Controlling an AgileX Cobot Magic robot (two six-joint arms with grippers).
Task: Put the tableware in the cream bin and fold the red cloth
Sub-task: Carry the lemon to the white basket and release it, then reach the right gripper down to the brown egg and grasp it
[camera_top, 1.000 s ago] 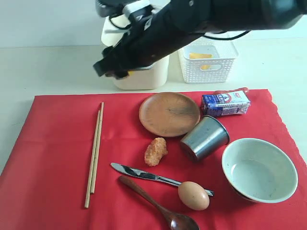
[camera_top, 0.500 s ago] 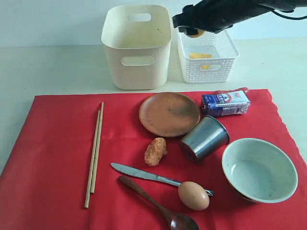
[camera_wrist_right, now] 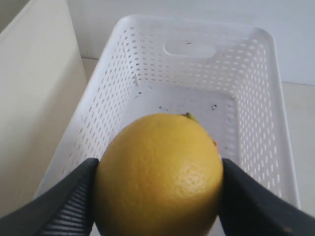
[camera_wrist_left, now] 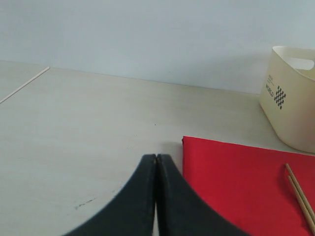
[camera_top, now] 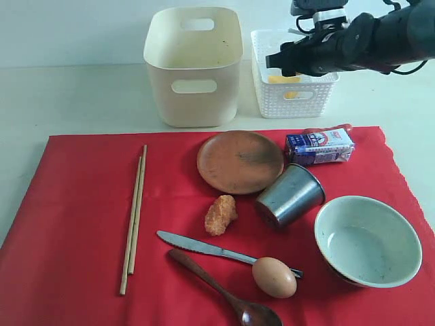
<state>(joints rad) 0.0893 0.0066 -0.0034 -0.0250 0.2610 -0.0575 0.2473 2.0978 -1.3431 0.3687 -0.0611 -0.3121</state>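
A pale cream tabletop meets a plain bluish-white wall — evenly lit; soft shadows.

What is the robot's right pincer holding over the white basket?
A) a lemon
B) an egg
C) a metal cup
A: the right pincer is closed on a yellow lemon, with the white basket just below it.

Matt red cloth w/ wood plate, metal cup

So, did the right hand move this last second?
Yes. The right hand swung rightward, from the tall cream plastic bin to above the white lattice basket.
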